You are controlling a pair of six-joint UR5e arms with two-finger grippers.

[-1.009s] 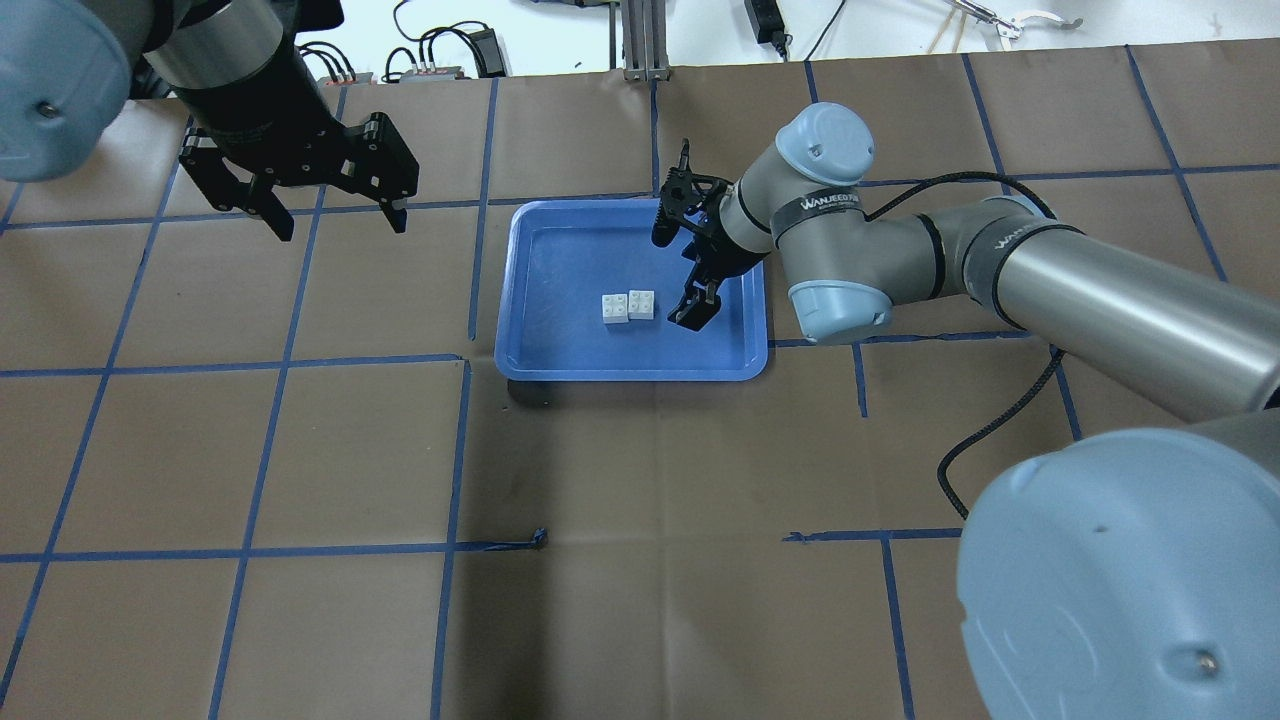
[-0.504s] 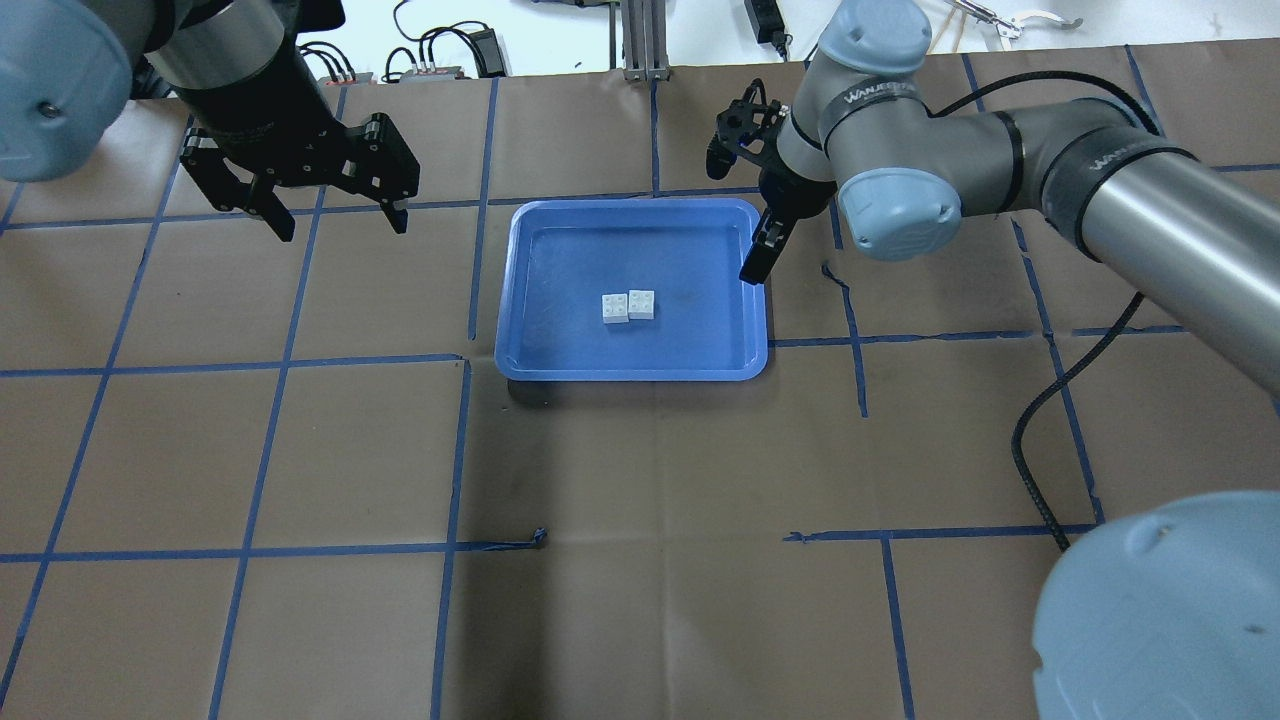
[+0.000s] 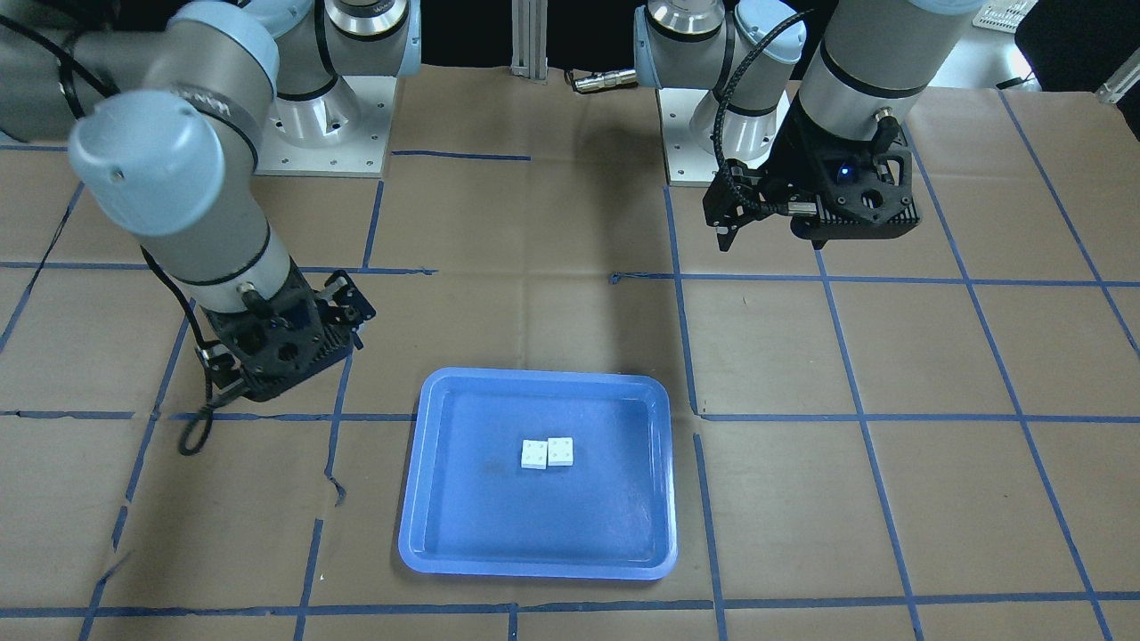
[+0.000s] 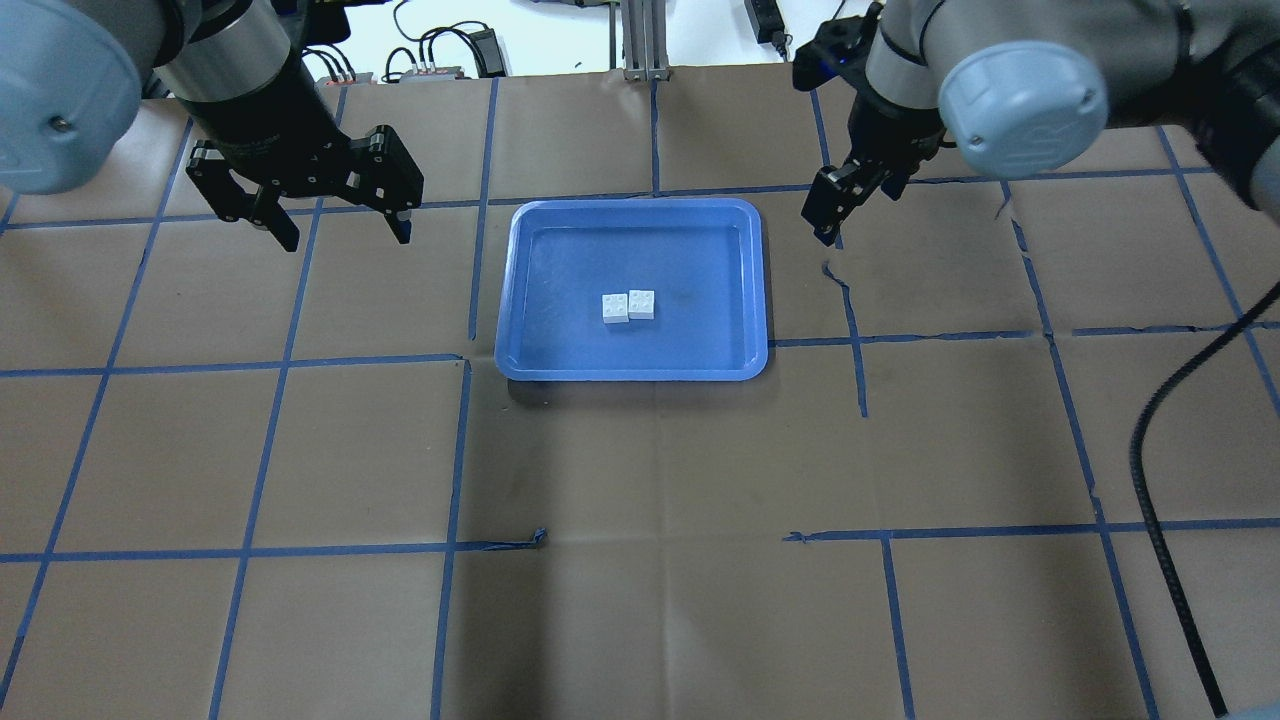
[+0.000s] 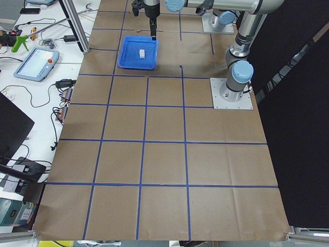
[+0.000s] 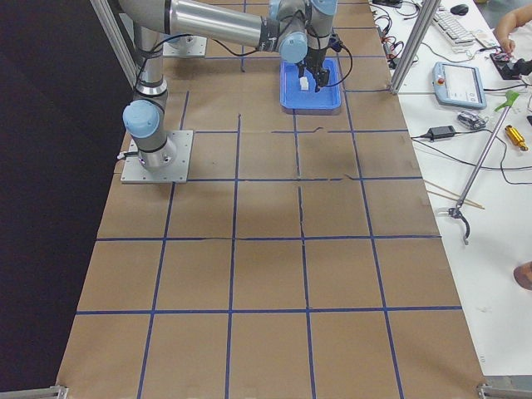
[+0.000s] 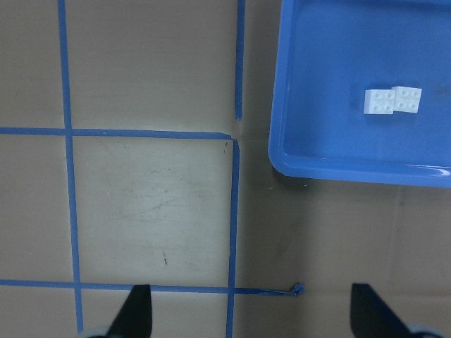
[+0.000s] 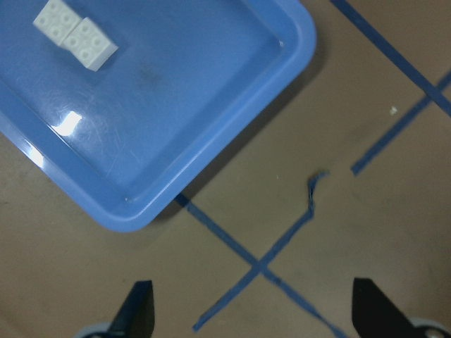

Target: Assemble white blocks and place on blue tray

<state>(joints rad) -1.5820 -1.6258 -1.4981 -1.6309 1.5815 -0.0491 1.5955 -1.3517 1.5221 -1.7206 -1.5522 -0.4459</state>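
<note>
White blocks (image 4: 628, 306) touching, mid blue tray (image 4: 635, 205). Outside tray: left gripper (image 4: 343, 236), right gripper (image 8: 252, 303), jaws spread, empty; right's edge-on overhead, clear from wrist.

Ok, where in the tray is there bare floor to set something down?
The blue tray is bare all round the white blocks at its middle. Widest: between them and the rim farthest from the robot, and out to each side rim. The robot-side strip is narrower.

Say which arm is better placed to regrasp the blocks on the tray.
Right, probably. The right gripper hangs open just off the tray rim, nearer the blocks than the open left gripper.
</note>
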